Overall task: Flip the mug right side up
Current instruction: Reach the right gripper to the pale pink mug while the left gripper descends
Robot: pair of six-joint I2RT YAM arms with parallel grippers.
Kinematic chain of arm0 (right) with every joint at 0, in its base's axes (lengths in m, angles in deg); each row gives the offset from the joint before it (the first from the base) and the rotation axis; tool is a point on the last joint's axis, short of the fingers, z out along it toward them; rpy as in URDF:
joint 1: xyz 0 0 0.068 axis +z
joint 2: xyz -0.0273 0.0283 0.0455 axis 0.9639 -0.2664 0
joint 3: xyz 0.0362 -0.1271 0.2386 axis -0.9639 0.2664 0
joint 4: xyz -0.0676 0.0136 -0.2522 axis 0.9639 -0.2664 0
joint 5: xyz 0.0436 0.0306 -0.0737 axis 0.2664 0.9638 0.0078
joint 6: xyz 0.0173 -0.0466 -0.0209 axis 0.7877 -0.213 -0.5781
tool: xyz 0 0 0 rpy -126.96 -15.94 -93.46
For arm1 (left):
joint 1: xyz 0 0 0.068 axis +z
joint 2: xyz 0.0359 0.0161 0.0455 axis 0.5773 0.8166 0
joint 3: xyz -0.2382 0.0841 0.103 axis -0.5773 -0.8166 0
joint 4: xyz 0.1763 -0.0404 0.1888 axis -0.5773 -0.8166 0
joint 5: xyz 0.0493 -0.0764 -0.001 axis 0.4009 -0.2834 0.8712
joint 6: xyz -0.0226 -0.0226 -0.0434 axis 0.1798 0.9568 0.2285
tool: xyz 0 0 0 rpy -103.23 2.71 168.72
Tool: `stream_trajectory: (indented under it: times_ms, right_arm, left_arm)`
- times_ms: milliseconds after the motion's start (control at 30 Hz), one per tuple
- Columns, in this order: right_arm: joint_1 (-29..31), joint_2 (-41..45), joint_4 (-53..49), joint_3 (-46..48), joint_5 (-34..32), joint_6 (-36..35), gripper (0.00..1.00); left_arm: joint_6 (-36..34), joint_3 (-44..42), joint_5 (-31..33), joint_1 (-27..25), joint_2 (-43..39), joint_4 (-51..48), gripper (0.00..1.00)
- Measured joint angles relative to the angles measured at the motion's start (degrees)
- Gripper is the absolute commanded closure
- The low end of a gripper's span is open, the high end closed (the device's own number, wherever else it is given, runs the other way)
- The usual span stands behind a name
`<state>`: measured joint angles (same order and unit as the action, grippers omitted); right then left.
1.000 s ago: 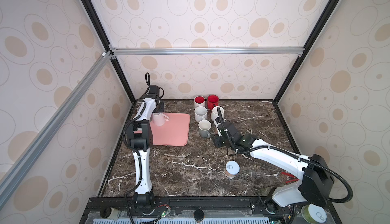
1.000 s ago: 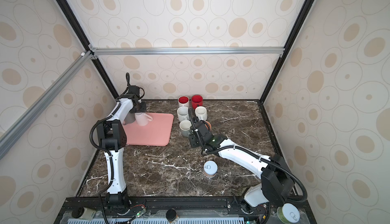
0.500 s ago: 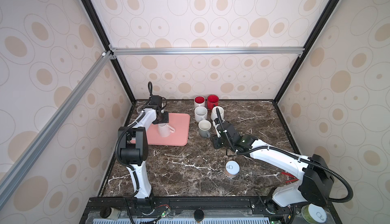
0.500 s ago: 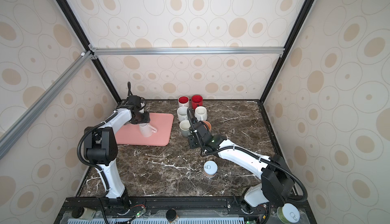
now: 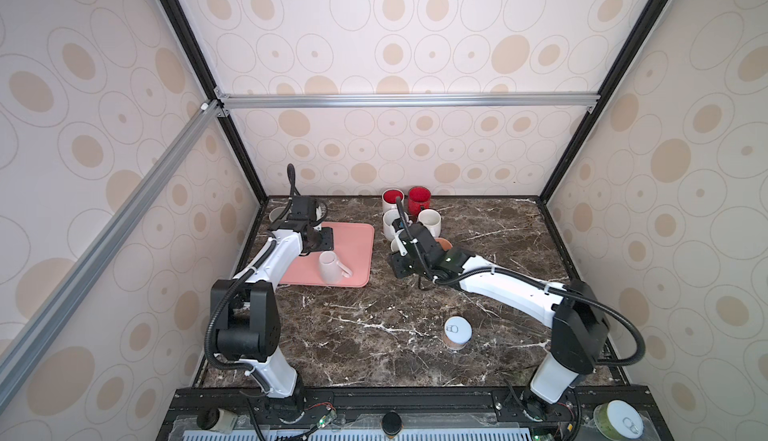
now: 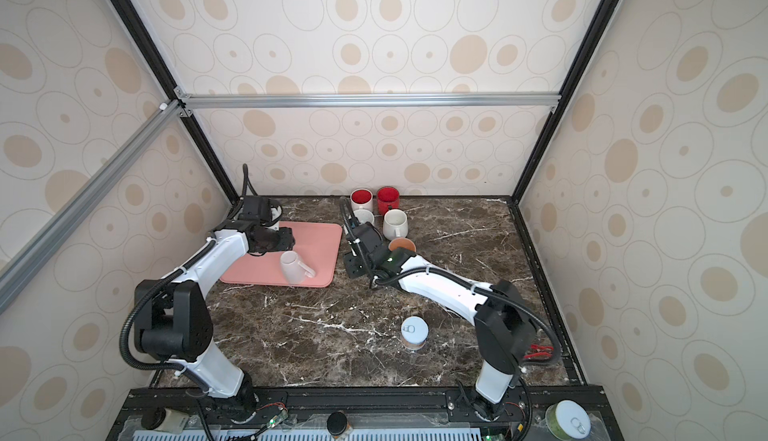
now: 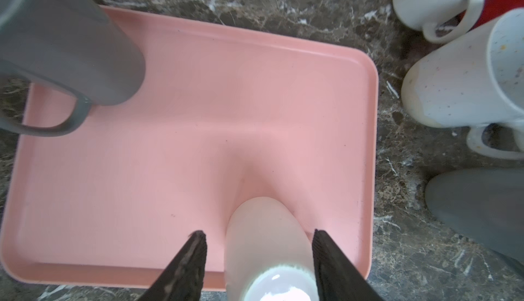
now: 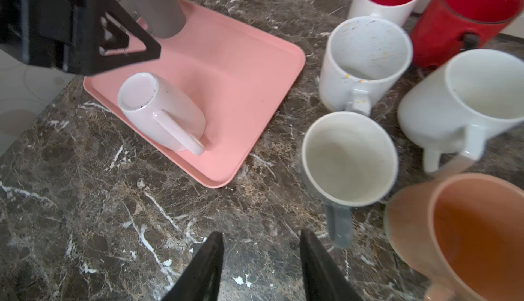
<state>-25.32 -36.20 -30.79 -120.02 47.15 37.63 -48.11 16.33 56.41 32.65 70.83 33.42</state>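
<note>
Black-fingered left gripper (image 7: 258, 232) stands released, jaws parted above and either side of the white ceramic mug (image 8: 161, 112), not gripping it. Mug rests base-up on the pink rectangular plastic tray (image 8: 241, 67), near its front edge. Right gripper (image 8: 262, 237) hangs unclenched, empty, over the brown marble tabletop (image 8: 85, 200), beside 6 upright ceramic mugs (image 8: 348, 157) in white, red, grey, orange.
</note>
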Motion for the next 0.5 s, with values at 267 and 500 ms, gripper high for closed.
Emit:
stream_trajectory:
  times_ms: [267,500]
  right_arm:
    - [1.84,-17.42,-0.85,-14.99,4.52,-1.29,0.55]
    - [1.84,-26.53,-3.48,-24.44,6.73,-3.21,0.58]
  left_arm:
    - [4.28,-14.91,-1.51,5.90,-11.89,4.42,0.44]
    - [9.70,-27.87,-8.70,5.84,-13.33,8.76,0.46]
